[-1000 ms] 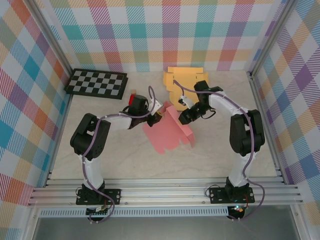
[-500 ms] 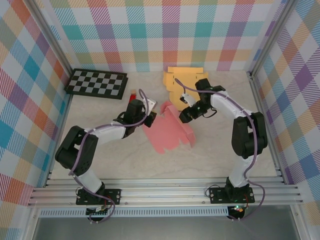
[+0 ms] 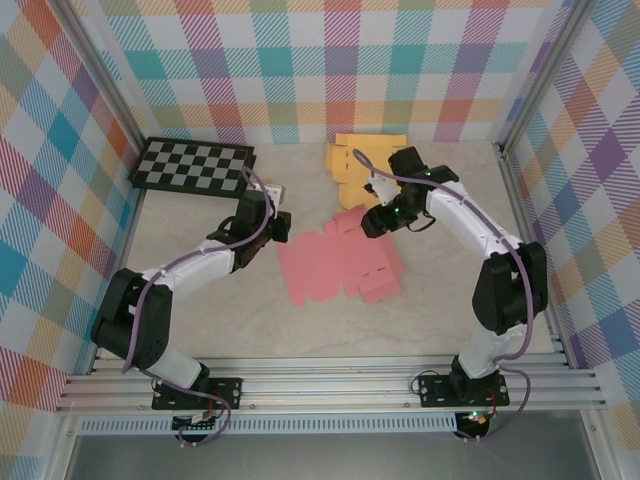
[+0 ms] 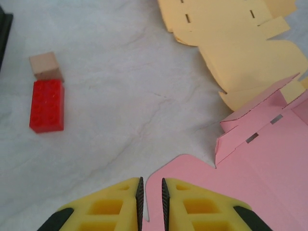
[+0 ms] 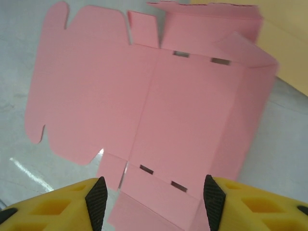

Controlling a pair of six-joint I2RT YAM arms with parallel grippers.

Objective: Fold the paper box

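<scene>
Pink die-cut paper box blank [image 3: 335,265] lies unfolded, one flap raised.
We see left gripper [image 4: 150,202] jaws narrow at its edge, right gripper [image 5: 151,197] jaws wide above it, both empty.

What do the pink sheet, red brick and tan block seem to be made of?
The pink sheet: thin matte card, seemingly; die-cut slots, crisp creases. The red brick: likely plastic, smooth, with moulded studs. The tan block: possibly wood, dull pale faces; grain too small to tell.
</scene>
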